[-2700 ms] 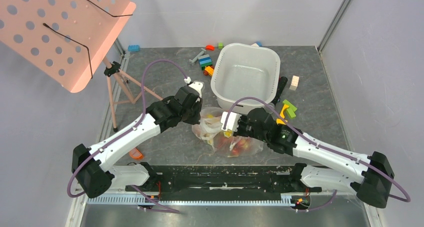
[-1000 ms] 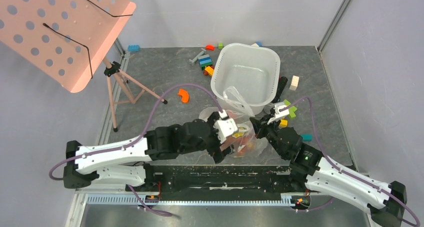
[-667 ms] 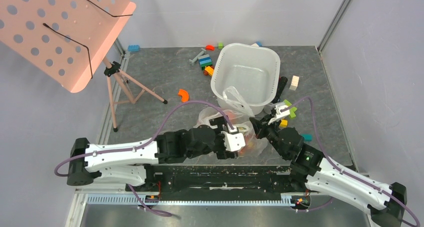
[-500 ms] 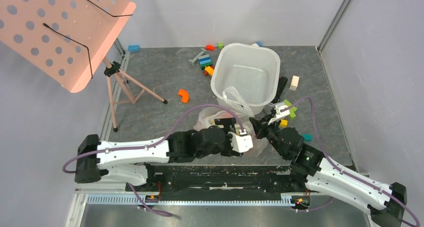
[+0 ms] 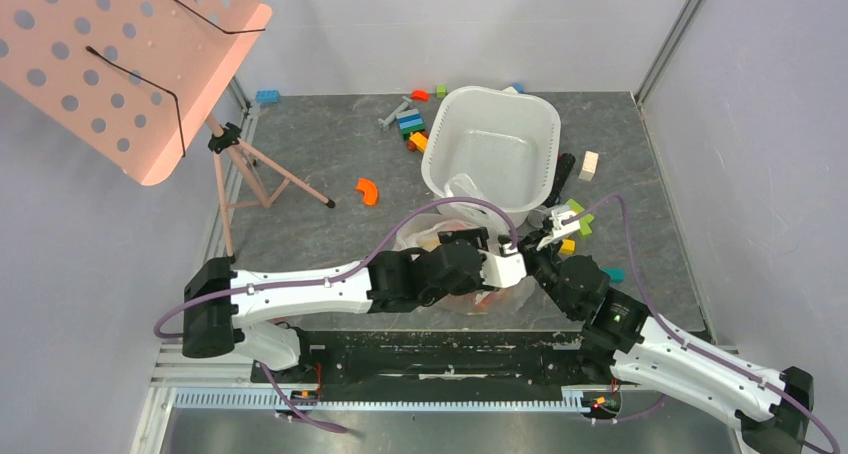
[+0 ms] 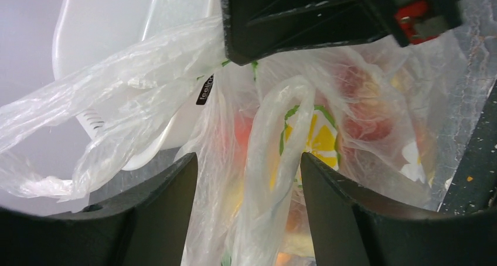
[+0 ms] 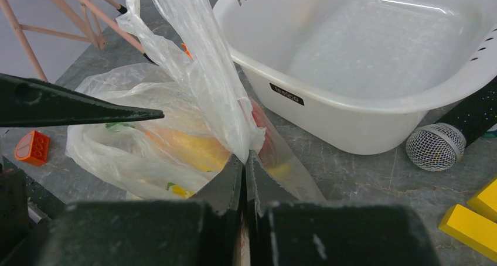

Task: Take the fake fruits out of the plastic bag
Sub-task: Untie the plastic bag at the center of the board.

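The clear plastic bag (image 7: 135, 143) lies crumpled in front of the white basin. The fake fruits show through its film as red and yellow shapes (image 7: 196, 149), and a reddish one (image 6: 363, 122) shows in the left wrist view. My right gripper (image 7: 245, 156) is shut on a pulled-up fold of the bag, next to the basin's near side (image 5: 528, 257). My left gripper (image 6: 249, 159) is open, its fingers on either side of a bag handle loop (image 6: 278, 160) without touching it. It faces the right gripper closely (image 5: 508, 265).
The white basin (image 5: 492, 144) stands behind the bag. A microphone (image 7: 436, 146) and yellow blocks (image 7: 469, 225) lie to its right. Toy blocks (image 5: 410, 124) lie at the back, an orange curved piece (image 5: 368, 190) to the left. A pink perforated stand (image 5: 120, 64) on a tripod fills the left.
My left arm has swept right across the front of the bag until its gripper meets the right one, and its jaws have widened. The right gripper has kept its hold but moved and turned.
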Tool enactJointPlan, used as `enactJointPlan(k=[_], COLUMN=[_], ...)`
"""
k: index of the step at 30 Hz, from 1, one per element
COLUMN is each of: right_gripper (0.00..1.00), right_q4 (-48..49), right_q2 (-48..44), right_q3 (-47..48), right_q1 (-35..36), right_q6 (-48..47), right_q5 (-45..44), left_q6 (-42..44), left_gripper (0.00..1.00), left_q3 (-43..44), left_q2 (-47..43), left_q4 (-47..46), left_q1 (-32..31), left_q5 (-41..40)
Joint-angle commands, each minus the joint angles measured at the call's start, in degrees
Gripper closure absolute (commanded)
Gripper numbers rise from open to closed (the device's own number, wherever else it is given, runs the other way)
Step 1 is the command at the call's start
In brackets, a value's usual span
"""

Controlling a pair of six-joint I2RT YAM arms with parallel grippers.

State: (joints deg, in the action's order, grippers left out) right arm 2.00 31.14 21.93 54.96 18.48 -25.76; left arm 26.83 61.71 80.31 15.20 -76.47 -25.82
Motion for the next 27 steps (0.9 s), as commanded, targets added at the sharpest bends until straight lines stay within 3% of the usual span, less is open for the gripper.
enactJointPlan(k=[1, 10, 18, 22, 27], right_gripper=[1.0, 1.0, 1.0, 1.0, 1.0], right_q4=[0.2, -0.2, -0.3, 0.0, 0.9], right_q2=[-1.2, -1.8, -3.5, -4.8, -6.3], right_q3=[1.0, 1.0, 0.1, -0.5, -0.9], right_q1=[-0.1, -0.1, -0.1, -0.1, -0.1], right_q6=[-0.3, -0.4, 0.3, 1.5, 1.8], right_q5=[-0.6, -1.2, -3.7, -5.7, -6.1], left_q6=[-2.9, -4.8, -7.4, -10.1, -15.8], left_gripper=[0.3, 0.44, 0.59, 0.74, 0.85], left_q3=[3.3, 2.7, 5.4, 7.1, 3.6], left_q2=[0.6, 0.7, -2.5, -5.7, -13.6], left_q4=[3.9, 6.2, 8.1, 8.9, 4.0], left_q1=[0.9, 1.4, 1.7, 3.1, 6.6], left_q5=[0.1, 5.1, 1.0, 1.1, 2.7])
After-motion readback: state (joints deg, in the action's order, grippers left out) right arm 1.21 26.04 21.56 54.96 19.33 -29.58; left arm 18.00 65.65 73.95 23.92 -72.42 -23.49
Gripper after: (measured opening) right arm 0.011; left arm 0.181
